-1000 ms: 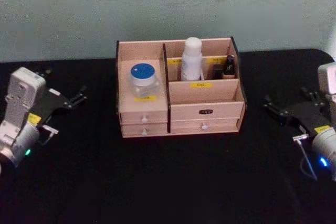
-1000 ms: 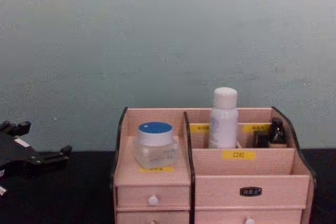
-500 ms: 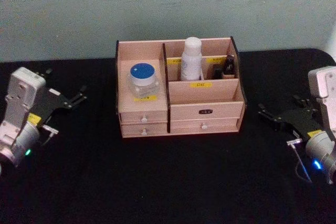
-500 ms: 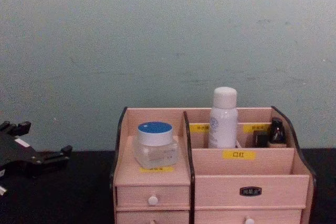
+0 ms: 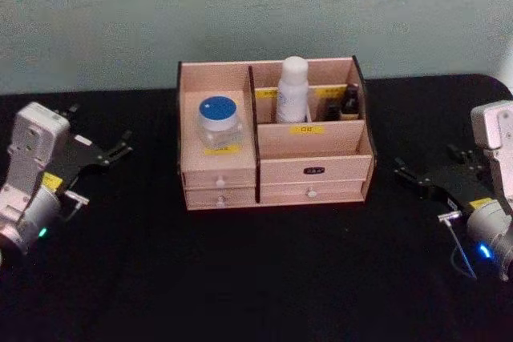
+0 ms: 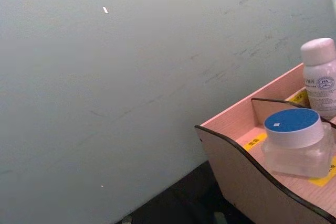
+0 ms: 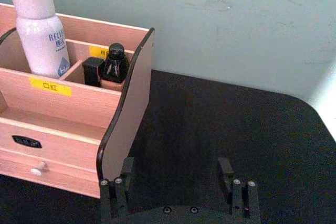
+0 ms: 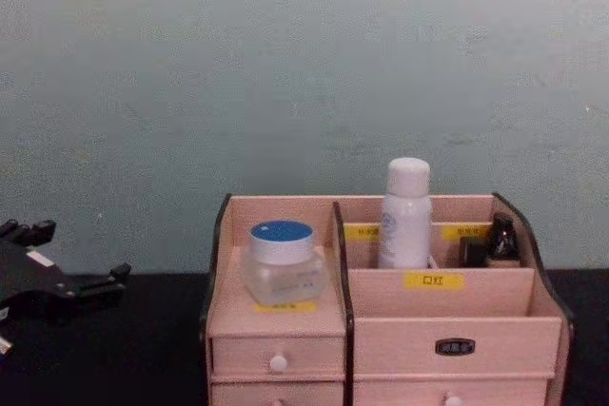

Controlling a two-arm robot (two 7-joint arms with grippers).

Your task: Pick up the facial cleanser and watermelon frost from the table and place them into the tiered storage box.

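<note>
In the box (image 5: 317, 170), rear tier: white bottle (image 5: 293, 90), small dark bottle (image 5: 350, 99); both judged light, rigid, slick, best taken at mid-body. Left gripper (image 5: 112, 152) and right gripper (image 5: 423, 175) were held open, empty, well apart from it

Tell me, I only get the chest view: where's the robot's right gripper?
Observer: The right gripper is over the black table, to the right of the tiered storage box and apart from it.
Operator: Is it holding something?
Observer: No. The right wrist view shows its fingers apart with nothing between them.
Operator: What's on the white bottle?
Observer: On the white bottle the right wrist view shows blue lettering and a blue drop shape.
</note>
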